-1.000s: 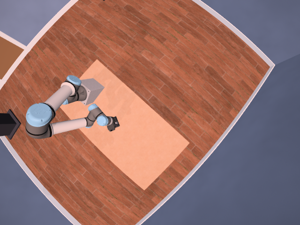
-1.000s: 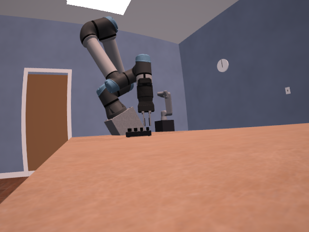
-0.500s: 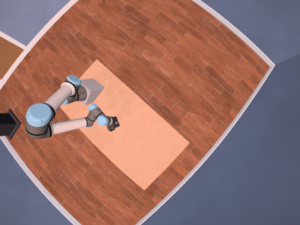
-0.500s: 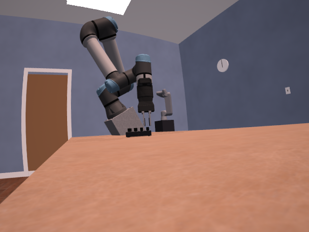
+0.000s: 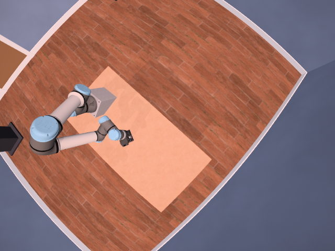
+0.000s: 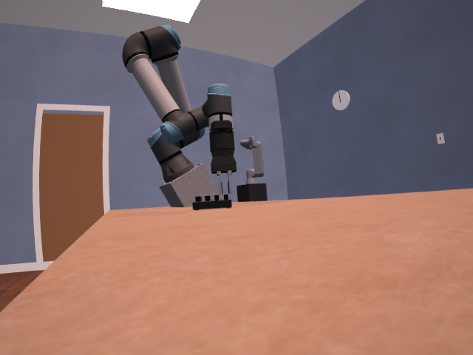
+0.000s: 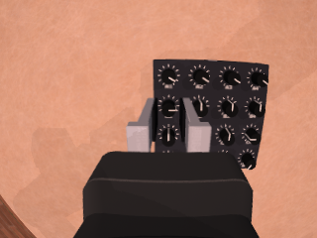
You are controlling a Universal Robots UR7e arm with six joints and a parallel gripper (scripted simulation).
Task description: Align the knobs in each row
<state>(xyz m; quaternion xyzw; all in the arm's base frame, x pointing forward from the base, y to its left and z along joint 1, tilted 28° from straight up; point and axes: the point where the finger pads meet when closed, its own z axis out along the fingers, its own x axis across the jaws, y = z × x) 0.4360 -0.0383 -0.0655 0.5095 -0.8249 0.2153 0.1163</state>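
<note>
The black knob box (image 7: 212, 109) stands on the table, with several rows of dark knobs with white lines. In the wrist view my gripper (image 7: 168, 111) hangs over the box's left column, its two grey fingers on either side of a knob (image 7: 169, 107) and apart from it. In the exterior view the fingertips (image 6: 224, 191) stand just above the knobs at the right end of the box (image 6: 211, 203). The gripper is partly open with nothing between the fingers. In the overhead view the gripper (image 5: 126, 138) hides most of the box. The printed names are too small to read.
The grey robot pedestal (image 6: 188, 188) stands just behind the box. A small grey robot arm on a black base (image 6: 252, 183) is behind it to the right. The table (image 5: 140, 135) stretches far toward the near side.
</note>
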